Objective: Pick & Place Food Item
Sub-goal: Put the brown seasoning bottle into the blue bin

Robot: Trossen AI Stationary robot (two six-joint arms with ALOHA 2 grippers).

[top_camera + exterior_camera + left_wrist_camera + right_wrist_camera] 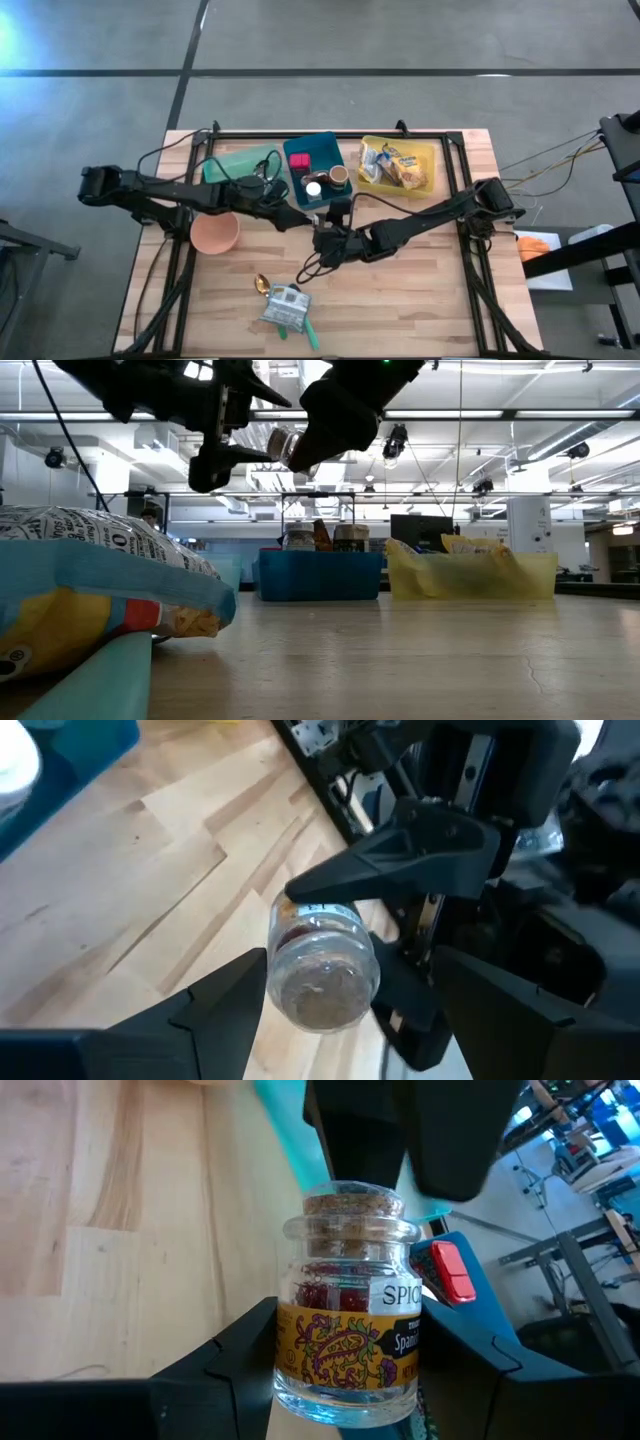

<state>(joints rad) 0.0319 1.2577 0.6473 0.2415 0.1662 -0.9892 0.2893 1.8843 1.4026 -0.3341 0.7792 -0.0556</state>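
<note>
A small glass spice jar with a cork stopper, a yellow label and red contents is held high above the table. My right gripper is shut on it over the table's middle. My left gripper stands open, one finger on either side of the jar's cork end. In the low view the jar lies about level between my left gripper and my right gripper. My right gripper pinches the jar's glass body at the label between its two fingers, one on each side. The jar is lifted clear of the table, and its cork end points away from this gripper toward my left gripper. Whether my left gripper touches the jar, I cannot tell.
At the table's far side stand a blue bin with small items, a yellow bin with snack packs and a green tray. A pink bowl sits at the left. A gold spoon and a snack bag lie near the front edge.
</note>
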